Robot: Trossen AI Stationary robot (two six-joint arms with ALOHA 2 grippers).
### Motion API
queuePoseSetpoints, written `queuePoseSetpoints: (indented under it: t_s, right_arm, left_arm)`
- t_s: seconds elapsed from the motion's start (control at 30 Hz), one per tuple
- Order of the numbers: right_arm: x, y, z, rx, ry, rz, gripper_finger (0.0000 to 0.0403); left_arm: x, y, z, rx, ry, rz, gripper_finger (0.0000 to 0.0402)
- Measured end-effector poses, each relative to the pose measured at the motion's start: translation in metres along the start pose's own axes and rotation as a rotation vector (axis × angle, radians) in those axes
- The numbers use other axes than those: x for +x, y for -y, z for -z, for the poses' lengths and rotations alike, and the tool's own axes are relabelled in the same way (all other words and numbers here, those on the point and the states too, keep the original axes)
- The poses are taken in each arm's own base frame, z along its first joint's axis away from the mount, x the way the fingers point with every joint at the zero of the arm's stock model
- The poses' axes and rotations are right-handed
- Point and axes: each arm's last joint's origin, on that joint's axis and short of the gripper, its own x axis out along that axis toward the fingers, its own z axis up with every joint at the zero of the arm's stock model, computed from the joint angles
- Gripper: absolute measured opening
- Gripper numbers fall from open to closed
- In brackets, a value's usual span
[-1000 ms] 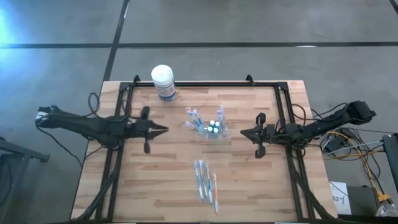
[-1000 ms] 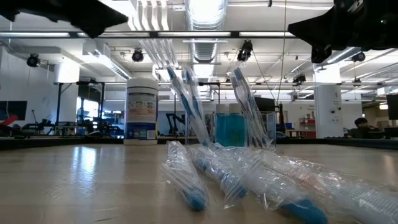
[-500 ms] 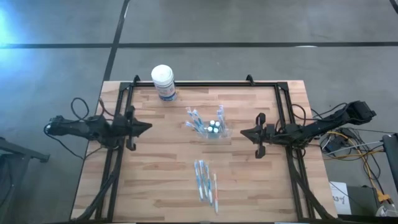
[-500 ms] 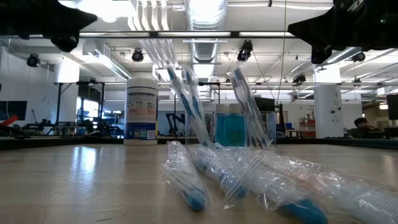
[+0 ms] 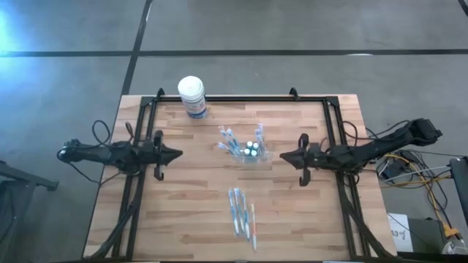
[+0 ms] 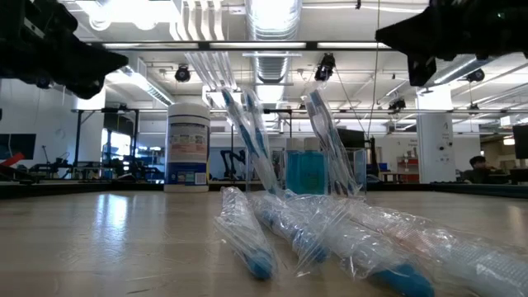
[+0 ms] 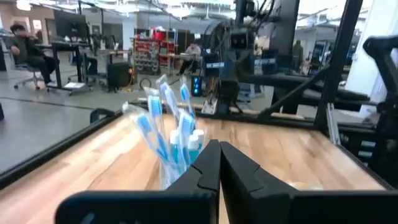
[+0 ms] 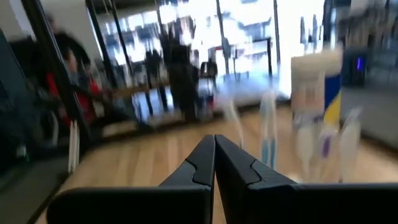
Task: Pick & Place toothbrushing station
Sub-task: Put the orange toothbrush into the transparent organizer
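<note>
While both arms are hovering off to either side, the toothbrushing station [image 5: 250, 151] is sitting near the middle of the tabletop [image 5: 190, 212] in the high view, brushes and small tubes poking up out of it. The left gripper [image 5: 175, 154] is pointing at the station from well apart, over the tabletop's left edge; the right gripper [image 5: 285, 156] is pointing at it from the opposite side, near but not touching. A white-lidded canister [image 5: 191, 96] is standing beyond the station at the far edge; a bundle of wrapped toothbrushes [image 5: 242, 212] is lying on the near side of the station.

Low view: the wrapped toothbrushes are filling the foreground, the station showing behind them with upright bagged brushes leaning out of it, the canister further back and to one side. Both arms are hanging above, clear of the station.

Left wrist view: the jaws are pressed together, tips aimed at the station [image 7: 174, 149] ahead.

Right wrist view: the jaws are likewise together, the station's brushes a blur ahead, the canister [image 8: 316, 93] beyond.

Handling judgement: the station is looking light, thin-walled, stiff and slick, top-heavy with its load. Gripping a side wall or the rim low down, gently, seems safest; the wrapped brushes would likely slip or tip it.
</note>
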Motion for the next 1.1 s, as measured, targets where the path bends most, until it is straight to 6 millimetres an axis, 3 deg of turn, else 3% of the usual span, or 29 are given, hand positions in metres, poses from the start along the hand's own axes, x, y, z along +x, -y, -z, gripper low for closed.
queuePoseSetpoints:
  t_s: [0.23, 0.47, 0.67, 1.1]
  right_arm:
    - [0.024, -0.019, -0.021, 0.111, -0.384, 0.118, 0.0008]
    - [0.055, -0.062, -0.028, 0.145, -0.582, 0.133, 0.0008]
    - [0.079, -0.099, -0.012, 0.222, -0.729, 0.201, 0.0008]
    - [0.126, -0.166, 0.051, 0.312, -0.88, 0.333, 0.0009]
  left_arm:
    - [0.001, 0.0, 0.004, -0.002, -0.008, -0.002, 0.001]
    - [0.0, 0.0, 0.002, 0.005, -0.005, 0.004, 0.0011]
    - [0.0, 0.0, 0.003, 0.004, -0.006, 0.017, 0.0012]
    - [0.0, 0.005, 0.01, -0.012, -0.084, 0.181, 0.0012]
